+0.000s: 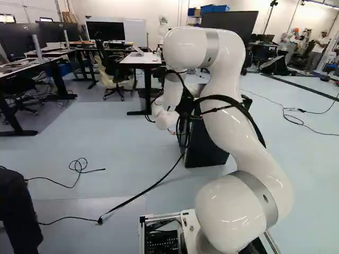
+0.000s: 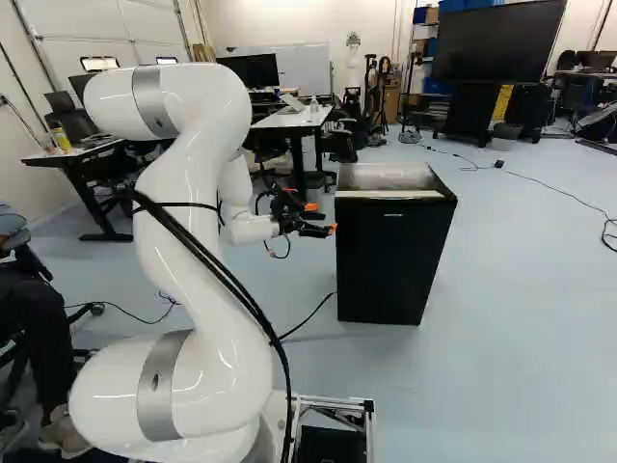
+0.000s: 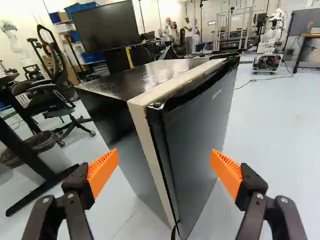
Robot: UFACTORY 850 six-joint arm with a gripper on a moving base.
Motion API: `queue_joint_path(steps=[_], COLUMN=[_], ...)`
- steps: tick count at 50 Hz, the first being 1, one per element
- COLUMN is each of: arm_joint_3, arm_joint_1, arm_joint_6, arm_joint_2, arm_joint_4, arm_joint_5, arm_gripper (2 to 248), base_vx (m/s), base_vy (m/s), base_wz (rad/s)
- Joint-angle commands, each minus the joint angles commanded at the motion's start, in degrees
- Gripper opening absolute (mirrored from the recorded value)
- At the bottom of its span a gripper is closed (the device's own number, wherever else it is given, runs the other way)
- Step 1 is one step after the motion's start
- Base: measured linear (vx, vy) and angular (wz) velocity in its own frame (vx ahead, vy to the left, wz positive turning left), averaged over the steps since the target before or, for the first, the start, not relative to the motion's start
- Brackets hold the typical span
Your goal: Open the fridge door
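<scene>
In the right base view the fridge (image 2: 390, 265) stands right of centre, door (image 3: 200, 115) shut, floor (image 2: 521, 299) showing along its right side. The arm (image 2: 198, 260) arches at upper left; its pincer (image 2: 322, 219) reaches toward the fridge's left edge, fingers spread, the wrist view showing both apart from it.

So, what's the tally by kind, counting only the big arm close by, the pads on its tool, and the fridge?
White arm: 1
Orange pads: 2
Black fridge: 1
Total: 4
</scene>
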Motion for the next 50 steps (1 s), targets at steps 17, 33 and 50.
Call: queue_joint_path(steps=[17,33,50], arm_joint_3=[-1.03,-1.54,-2.11], arm_joint_1=[-1.54,-2.72,-3.96], arm_joint_6=[0.00,0.00,0.00], arm_joint_2=[-0.60,-0.90,-1.23], arm_joint_4=[0.00,0.00,0.00], arm_joint_5=[0.00,0.00,0.00], arm_gripper=[247,247,247], base_vx=[0.000,0.000,0.000], base_vy=[0.000,0.000,0.000], base_wz=[0.000,0.000,0.000])
